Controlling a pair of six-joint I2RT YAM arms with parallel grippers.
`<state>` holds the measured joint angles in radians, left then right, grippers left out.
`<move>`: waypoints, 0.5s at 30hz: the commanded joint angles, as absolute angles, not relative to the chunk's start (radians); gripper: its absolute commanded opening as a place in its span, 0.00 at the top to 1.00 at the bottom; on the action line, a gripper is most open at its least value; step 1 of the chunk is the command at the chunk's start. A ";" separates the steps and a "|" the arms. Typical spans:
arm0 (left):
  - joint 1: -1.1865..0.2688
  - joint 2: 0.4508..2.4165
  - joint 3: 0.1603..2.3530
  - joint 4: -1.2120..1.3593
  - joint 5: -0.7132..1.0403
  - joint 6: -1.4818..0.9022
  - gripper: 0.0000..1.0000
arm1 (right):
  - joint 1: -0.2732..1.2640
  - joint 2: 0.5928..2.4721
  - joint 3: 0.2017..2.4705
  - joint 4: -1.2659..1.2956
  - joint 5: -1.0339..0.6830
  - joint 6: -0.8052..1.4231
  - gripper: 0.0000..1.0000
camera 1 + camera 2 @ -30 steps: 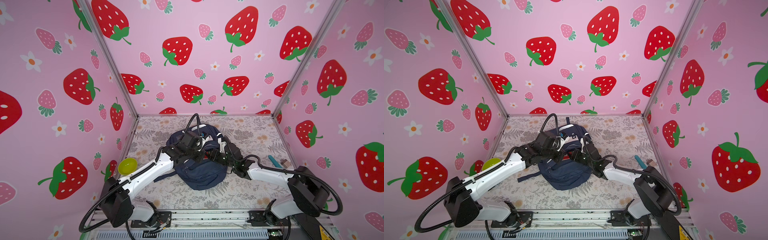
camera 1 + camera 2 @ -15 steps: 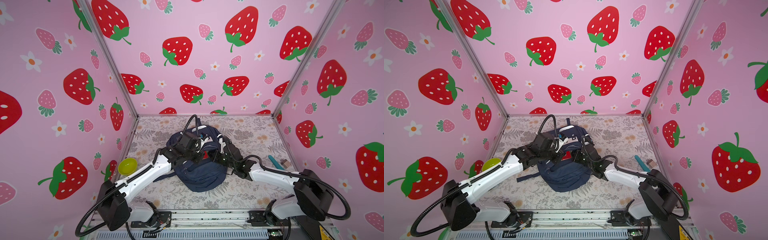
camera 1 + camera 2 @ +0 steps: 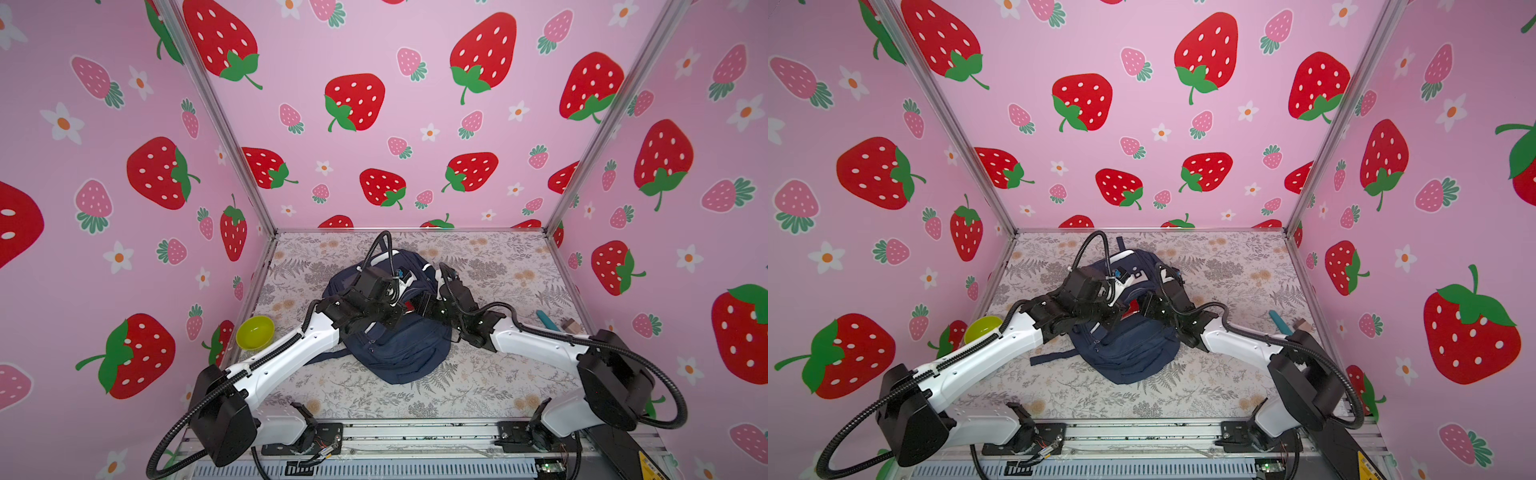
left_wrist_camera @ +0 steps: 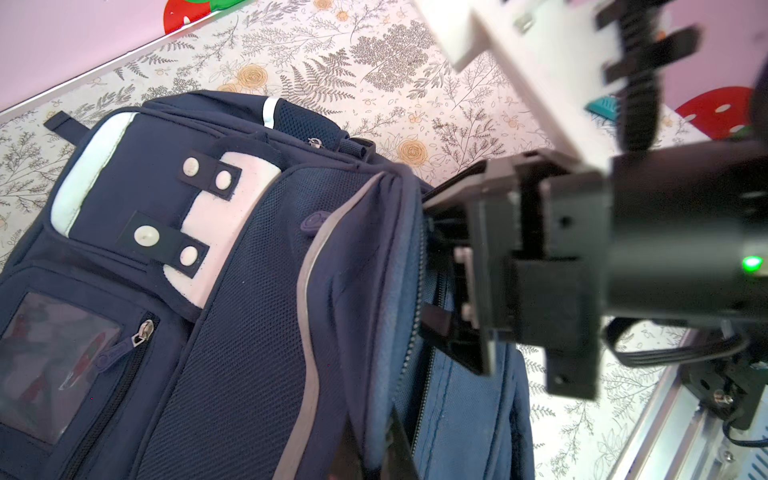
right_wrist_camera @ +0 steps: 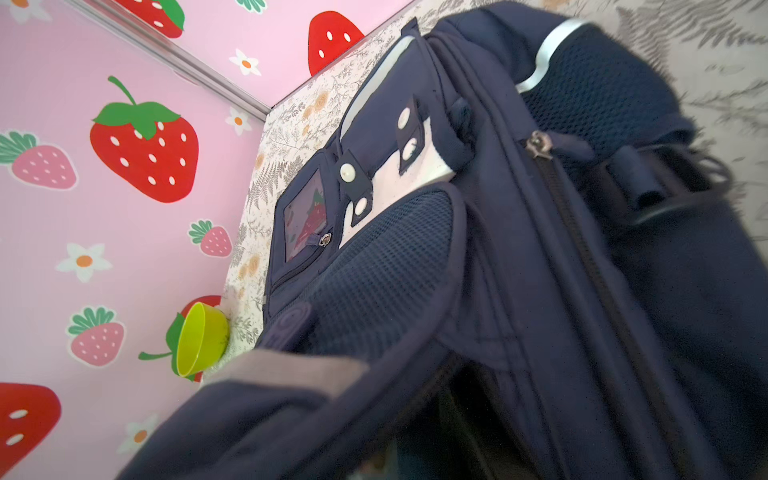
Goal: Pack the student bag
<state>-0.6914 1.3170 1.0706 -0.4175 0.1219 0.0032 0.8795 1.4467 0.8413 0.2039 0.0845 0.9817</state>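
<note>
The student bag (image 3: 399, 349) (image 3: 1125, 353), navy with pale stripes and a white patch, lies in the middle of the table with its main zip open. My left gripper (image 3: 395, 319) (image 3: 1113, 320) (image 4: 386, 453) is shut on the fabric rim of the opening and holds it up. My right gripper (image 3: 420, 305) (image 3: 1144, 307) (image 4: 436, 266) reaches into the opening from the other side. Its two fingers stand apart and their tips are hidden inside the bag (image 4: 249, 311) (image 5: 582, 291). Something red (image 3: 409, 306) shows in the opening between the two grippers.
A yellow-green bowl (image 3: 254, 332) (image 3: 982, 328) (image 5: 201, 345) sits by the left wall. A teal object (image 3: 544, 320) (image 3: 1280, 322) and a small brown one (image 3: 570, 323) lie by the right wall behind my right arm. Pink walls close in three sides.
My right gripper has pushed a little further left into the bag's opening. My left gripper has kept its hold on the rim and shifted only slightly.
</note>
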 commanded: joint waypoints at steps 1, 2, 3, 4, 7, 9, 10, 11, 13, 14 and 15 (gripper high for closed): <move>-0.705 1.314 1.100 -0.377 0.195 0.008 1.00 | 0.868 1.324 0.801 0.122 0.190 0.960 0.45; -0.704 1.317 1.102 -0.376 0.193 0.004 1.00 | 0.868 1.295 0.787 0.100 0.197 0.958 0.45; -0.703 1.321 1.103 -0.375 0.194 -0.001 1.00 | 0.871 1.262 0.770 0.075 0.202 0.952 0.45; -0.704 1.326 1.104 -0.376 0.200 -0.006 1.00 | 0.873 1.232 0.756 0.046 0.210 0.942 0.44; -0.704 1.340 1.110 -0.373 0.212 -0.042 1.00 | 0.887 1.157 0.731 -0.022 0.224 0.900 0.43; -0.703 1.349 1.125 -0.379 0.221 -0.077 0.80 | 0.910 1.118 0.730 -0.077 0.257 0.876 0.40; -0.701 1.347 1.131 -0.380 0.230 -0.099 0.72 | 0.925 1.098 0.732 -0.106 0.279 0.867 0.40; -0.697 1.341 1.129 -0.374 0.241 -0.120 0.66 | 0.938 1.084 0.731 -0.128 0.295 0.861 0.40; -0.682 1.319 1.118 -0.358 0.261 -0.168 0.55 | 0.966 1.055 0.731 -0.168 0.332 0.854 0.41; -0.671 1.307 1.113 -0.355 0.271 -0.189 0.52 | 0.976 1.045 0.729 -0.176 0.341 0.847 0.41; -0.654 1.289 1.106 -0.353 0.281 -0.213 0.49 | 0.987 1.039 0.730 -0.185 0.349 0.842 0.41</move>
